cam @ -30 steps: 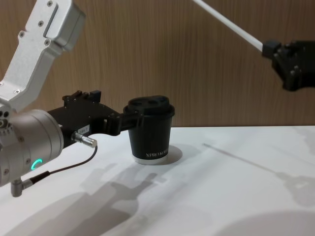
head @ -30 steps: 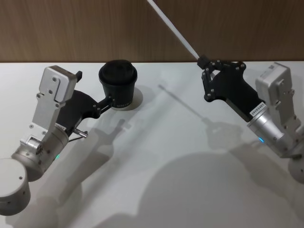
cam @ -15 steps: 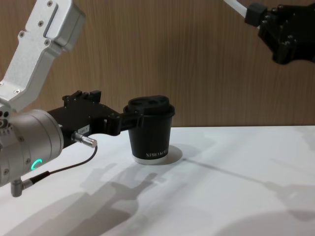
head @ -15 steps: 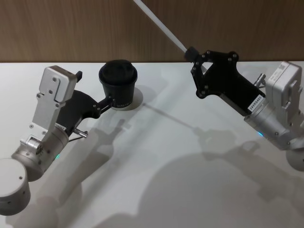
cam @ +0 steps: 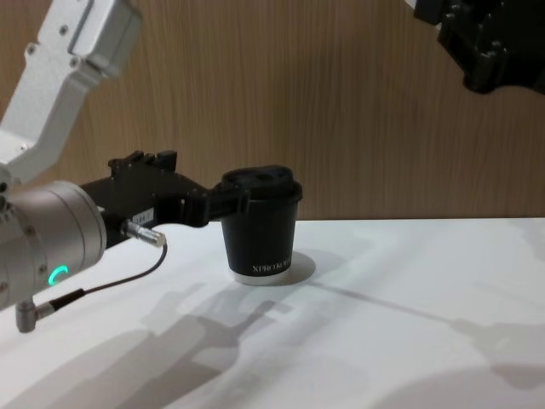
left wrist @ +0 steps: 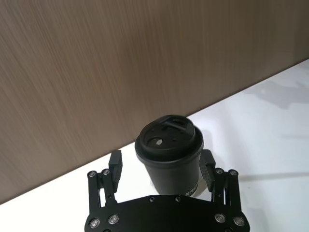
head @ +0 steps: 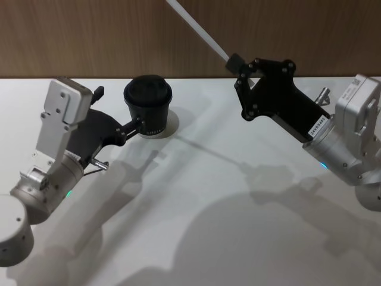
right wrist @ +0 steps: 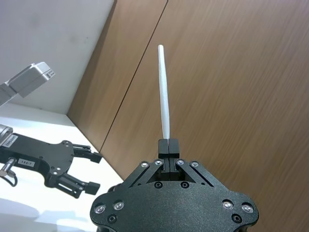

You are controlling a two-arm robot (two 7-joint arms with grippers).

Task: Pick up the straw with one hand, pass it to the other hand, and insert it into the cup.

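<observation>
The black lidded cup (head: 148,104) (cam: 262,226) (left wrist: 169,154) stands upright near the back of the white table. My left gripper (head: 122,110) (left wrist: 163,162) is open, its two fingers (left wrist: 116,165) flanking the cup's near side; one fingertip (cam: 226,204) lies against the cup just under the lid. To the right of the cup and raised well above the table, my right gripper (head: 234,61) (right wrist: 168,145) is shut on the lower end of the white straw (head: 196,27) (right wrist: 164,96). The straw points up and to the left, past the head view's top edge.
The white table (head: 196,208) has open room across its middle and front, crossed by the arms' shadows. A wood-panelled wall (head: 89,36) runs close behind the cup.
My right gripper has carried the straw up and to the left, closer to the cup. The left arm shifted slightly at the wrist. The cup has not moved.
</observation>
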